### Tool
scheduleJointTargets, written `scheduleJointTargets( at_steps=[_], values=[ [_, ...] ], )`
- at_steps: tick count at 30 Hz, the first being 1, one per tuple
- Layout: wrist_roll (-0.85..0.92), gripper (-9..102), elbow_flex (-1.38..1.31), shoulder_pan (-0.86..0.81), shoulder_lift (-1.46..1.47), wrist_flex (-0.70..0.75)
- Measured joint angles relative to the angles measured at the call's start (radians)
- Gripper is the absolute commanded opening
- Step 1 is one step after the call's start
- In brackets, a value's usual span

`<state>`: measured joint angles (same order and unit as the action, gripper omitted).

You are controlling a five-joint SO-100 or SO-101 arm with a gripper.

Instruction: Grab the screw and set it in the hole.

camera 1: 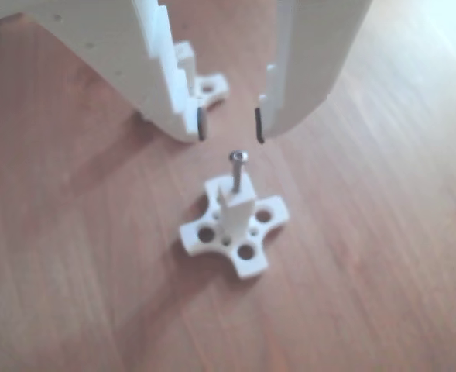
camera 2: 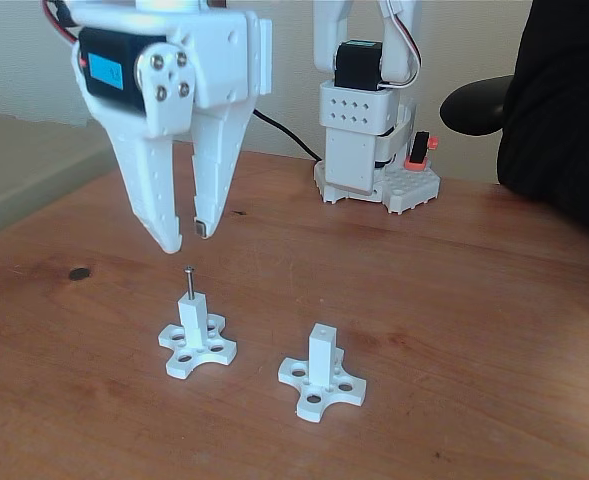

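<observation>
The screw (camera 1: 238,165) (camera 2: 189,281) stands upright in the top of a white post on a cross-shaped base (camera 1: 235,229) (camera 2: 196,345), its shiny head above the post. My white gripper (camera 1: 230,125) (camera 2: 187,238) hangs open just above the screw, fingertips apart on either side of it and not touching. Nothing is between the fingers. A second white post with a hole in its top (camera 2: 321,368) stands to the right in the fixed view; the other view shows its base (camera 1: 208,84) behind my left finger.
The arm's base (camera 2: 369,130) stands at the back of the wooden table (camera 2: 474,300). A small dark knot in the wood is at the left. A dark chair (camera 2: 554,110) is at the right edge.
</observation>
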<state>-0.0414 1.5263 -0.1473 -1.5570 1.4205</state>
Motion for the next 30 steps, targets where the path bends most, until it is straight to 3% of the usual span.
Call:
scheduleJointTargets(
  at_steps=[30],
  values=[
    [0.000, 9, -0.008, 0.000, 0.037, -0.002]
  ],
)
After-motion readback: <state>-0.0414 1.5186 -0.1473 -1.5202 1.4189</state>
